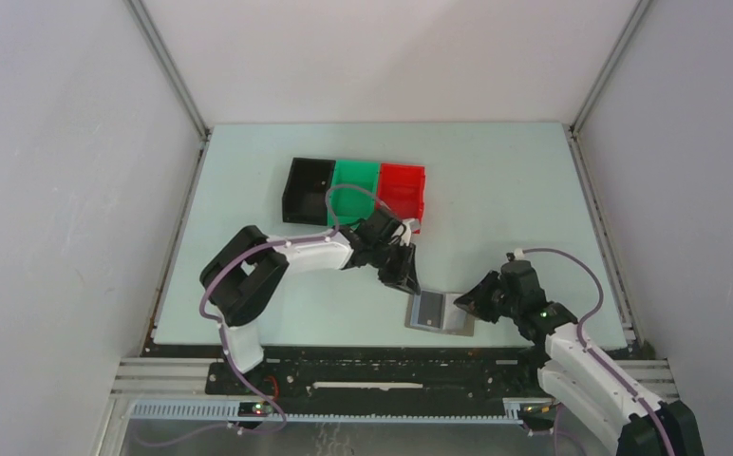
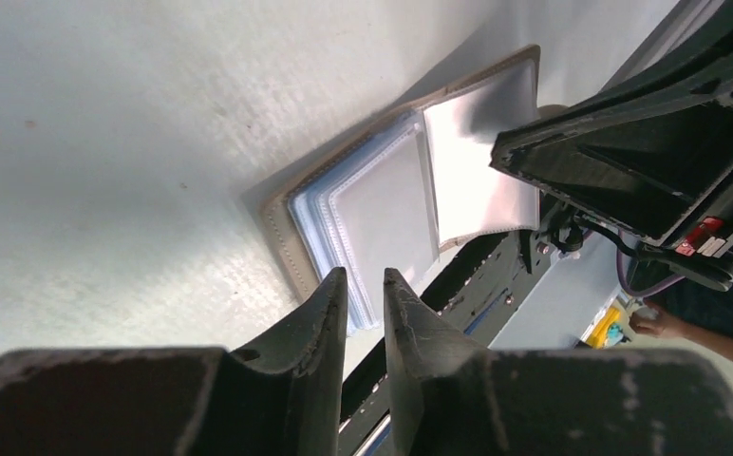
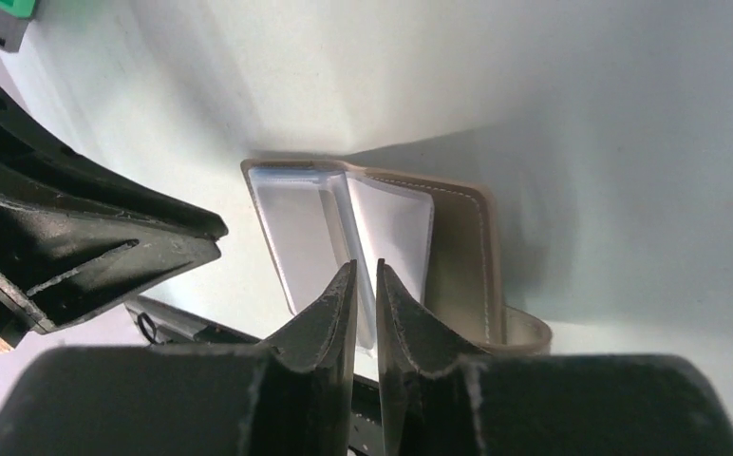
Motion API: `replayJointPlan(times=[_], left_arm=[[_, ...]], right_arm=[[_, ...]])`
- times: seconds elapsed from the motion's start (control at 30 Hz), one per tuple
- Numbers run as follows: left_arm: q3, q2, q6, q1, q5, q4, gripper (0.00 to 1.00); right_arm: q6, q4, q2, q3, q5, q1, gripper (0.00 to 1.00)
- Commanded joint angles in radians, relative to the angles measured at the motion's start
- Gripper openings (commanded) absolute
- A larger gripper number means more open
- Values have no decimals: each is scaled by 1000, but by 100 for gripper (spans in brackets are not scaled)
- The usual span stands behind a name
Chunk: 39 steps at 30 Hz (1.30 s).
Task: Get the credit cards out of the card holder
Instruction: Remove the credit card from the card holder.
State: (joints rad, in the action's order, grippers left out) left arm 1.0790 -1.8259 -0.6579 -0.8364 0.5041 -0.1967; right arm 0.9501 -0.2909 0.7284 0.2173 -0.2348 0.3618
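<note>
The card holder [image 1: 439, 312] lies open on the table near the front edge, taupe cover down and clear sleeves up [image 2: 382, 204]. My right gripper [image 1: 468, 304] is at its right half, jaws nearly together [image 3: 366, 268] on one clear sleeve [image 3: 396, 228] that stands lifted from the cover [image 3: 462, 256]. My left gripper [image 1: 405, 283] hovers just over the holder's far-left corner. Its jaws [image 2: 365, 275] stand a narrow gap apart with nothing between them. The credit cards are hidden; a dark grey patch on the left half may be one, I cannot tell.
Black [image 1: 308, 190], green [image 1: 355, 195] and red [image 1: 403, 190] bins stand in a row behind the left arm. The table's front edge and its dark rail [image 1: 391, 356] run just below the card holder. The two grippers are close together over it.
</note>
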Motion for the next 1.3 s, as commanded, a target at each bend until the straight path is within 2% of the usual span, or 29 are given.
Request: replayJointPlan(times=[0.0,0.2,0.47,0.7,0.87,1.27], left_arm=[[32,45,0,17,29,7,25],[38,30,7,-3,89,0,30],[56,-9,15,-32,153,-1,30],[81,-31,30,-38,97,-43,36],[93,-63,34,-38,70,-56,36],[107,-86,26,-45,104,-31,35]], right_arm=[[-34,-134,-32,33,74,-15,21],[-34,-142,17,4,103,-17,20],[-2,-77,85,-17,112,-8,19],[-2,-74,90,-17,111,-4,19],[-6,-72,88,-19,106,-4,20],[-10,-61,97,-21,95,-5,20]])
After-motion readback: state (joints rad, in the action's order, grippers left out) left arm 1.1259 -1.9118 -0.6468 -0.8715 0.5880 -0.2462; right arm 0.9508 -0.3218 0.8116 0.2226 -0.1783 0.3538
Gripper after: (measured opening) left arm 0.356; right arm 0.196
